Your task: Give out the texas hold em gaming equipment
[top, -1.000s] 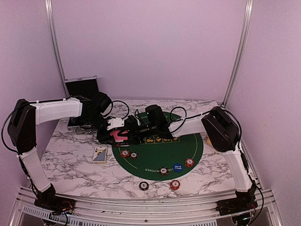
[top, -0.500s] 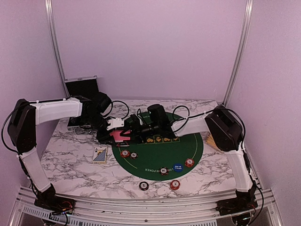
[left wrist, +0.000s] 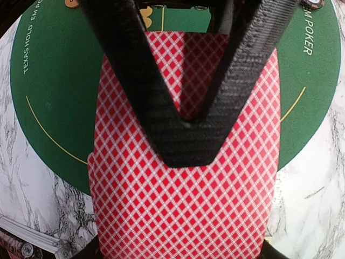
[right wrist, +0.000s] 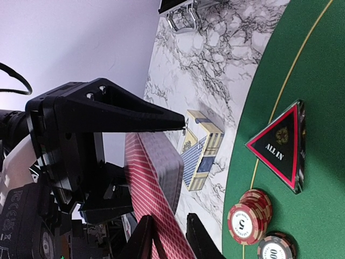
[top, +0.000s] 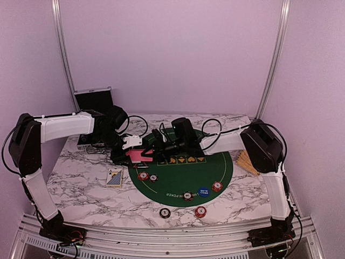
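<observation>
My left gripper (top: pixel 135 152) is shut on a deck of pink-red-backed playing cards (top: pixel 140 155), held above the left edge of the green poker mat (top: pixel 186 175). In the left wrist view the deck (left wrist: pixel 183 216) fills the frame under the right gripper. My right gripper (top: pixel 153 147) meets the deck from the right. Seen from the right wrist, the right gripper (right wrist: pixel 171 240) straddles the edge of the top card (right wrist: pixel 156 183), jaws narrowly open. Dark-red chips (right wrist: pixel 248 218) and the black triangular "ALL IN" marker (right wrist: pixel 277 143) lie on the mat. A blue button (top: pixel 203 191) sits near the mat's front.
A blue-and-tan card box (top: pixel 114 177) lies on the marble left of the mat. The silver-edged black case (top: pixel 93 100) stands open at the back left. Two chips (top: pixel 165 212) lie off the mat near the front edge. A tan fan-like object (top: pixel 248 161) sits at the right.
The right gripper has stayed at the deck and its jaws have narrowed around the top card. The left gripper and deck have stayed put.
</observation>
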Controlling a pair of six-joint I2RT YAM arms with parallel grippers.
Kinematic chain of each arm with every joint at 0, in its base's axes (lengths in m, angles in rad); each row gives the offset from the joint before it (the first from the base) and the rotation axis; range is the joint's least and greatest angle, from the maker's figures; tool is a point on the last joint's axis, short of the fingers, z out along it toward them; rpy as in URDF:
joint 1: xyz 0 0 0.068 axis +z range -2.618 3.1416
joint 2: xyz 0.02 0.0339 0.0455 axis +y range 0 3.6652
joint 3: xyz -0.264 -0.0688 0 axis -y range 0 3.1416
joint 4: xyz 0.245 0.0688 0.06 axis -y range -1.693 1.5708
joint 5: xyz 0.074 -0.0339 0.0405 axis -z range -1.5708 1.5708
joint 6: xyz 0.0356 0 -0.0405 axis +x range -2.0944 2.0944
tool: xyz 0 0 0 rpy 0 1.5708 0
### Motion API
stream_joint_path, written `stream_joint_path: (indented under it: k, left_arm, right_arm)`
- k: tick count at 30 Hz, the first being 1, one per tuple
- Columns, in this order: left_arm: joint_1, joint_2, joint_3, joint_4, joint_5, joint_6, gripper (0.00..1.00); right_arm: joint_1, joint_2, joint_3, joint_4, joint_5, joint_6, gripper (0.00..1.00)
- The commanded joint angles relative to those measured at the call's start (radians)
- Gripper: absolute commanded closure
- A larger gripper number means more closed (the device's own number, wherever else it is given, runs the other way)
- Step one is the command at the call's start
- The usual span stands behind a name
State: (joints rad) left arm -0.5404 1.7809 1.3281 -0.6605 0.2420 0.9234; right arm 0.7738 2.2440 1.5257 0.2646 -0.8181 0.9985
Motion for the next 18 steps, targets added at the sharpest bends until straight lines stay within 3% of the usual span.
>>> stream_joint_path:
  k: [1, 5, 18]
  left_arm:
    - [0.007, -0.028, 0.003, -0.005, 0.013, -0.007, 0.88]
    - [0.008, -0.026, 0.002, -0.005, 0.011, -0.008, 0.9]
    - [0.019, -0.026, 0.002, -0.006, 0.013, -0.014, 0.94]
  right_arm:
    - [-0.01, -0.046, -0.007, -0.053, 0.023, -0.029, 0.8]
    - [-0.015, -0.057, -0.008, -0.079, 0.029, -0.048, 0.84]
    - [-0.025, -0.071, -0.039, -0.077, 0.025, -0.041, 0.85]
